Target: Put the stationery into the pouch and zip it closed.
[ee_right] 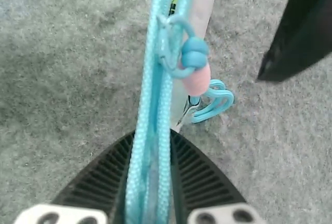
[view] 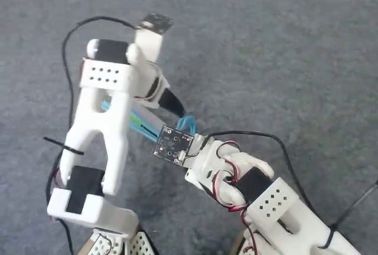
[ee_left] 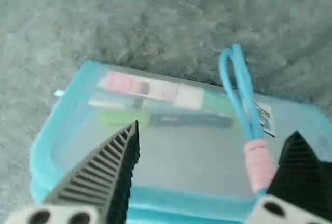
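"Blue zip edging is what my right fingers (ee_right: pixel 111 169) pinch. The right gripper (ee_right: pixel 151 137) is clamped tight on the rim of the pouch (ee_right: pixel 155 79), which stands edge-on to me above the grey carpet (ee_right: pixel 62 53). Whether its far edge rests on that carpet, I cannot tell."

"And your left?"

"My left gripper (ee_left: pixel 215 130) hangs spread wide just over the pouch's broad clear side, touching nothing. The pink bead (ee_left: pixel 258 164) of the zip pull lies close beside one of its fingers, with the blue cord loop (ee_left: pixel 236 79) trailing beyond."

"The stationery?"

"The stationery (ee_left: pixel 155 92) lies inside, seen through the clear wall. I cannot make out how far the zip is run."

"So what worries you?"

"Three things, as I judge it. If my left closes where it hangs, it may catch slick plastic or only the thin cord, and the cord would slide out under a pull. If it does take the bead and drags, my right hold is on a narrow strip of fabric, so that could slip and let the pouch twist or drop. And both grippers crowd one corner, so a careless approach could knock finger against finger."
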Tool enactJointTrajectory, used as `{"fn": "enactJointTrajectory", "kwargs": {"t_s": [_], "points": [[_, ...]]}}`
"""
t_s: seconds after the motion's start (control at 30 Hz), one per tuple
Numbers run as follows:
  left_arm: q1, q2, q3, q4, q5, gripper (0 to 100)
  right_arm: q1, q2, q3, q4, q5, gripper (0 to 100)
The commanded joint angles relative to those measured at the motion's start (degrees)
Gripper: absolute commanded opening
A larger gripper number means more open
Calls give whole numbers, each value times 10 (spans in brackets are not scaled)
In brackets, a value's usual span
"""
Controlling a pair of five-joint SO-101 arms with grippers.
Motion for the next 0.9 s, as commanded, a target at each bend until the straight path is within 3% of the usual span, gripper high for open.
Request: {"fn": "enactJointTrajectory", "kwargs": {"t_s": [0.0, 0.47, 0.87], "points": [[42, -8, 0, 22, -22, 400, -4, 8, 11, 0, 7, 7], [77, -2, 113, 19, -25, 344, 0, 8, 11, 0, 7, 7], [64, -8, 116, -2, -24, 34, 0, 9, 11, 1, 7, 7]]}}
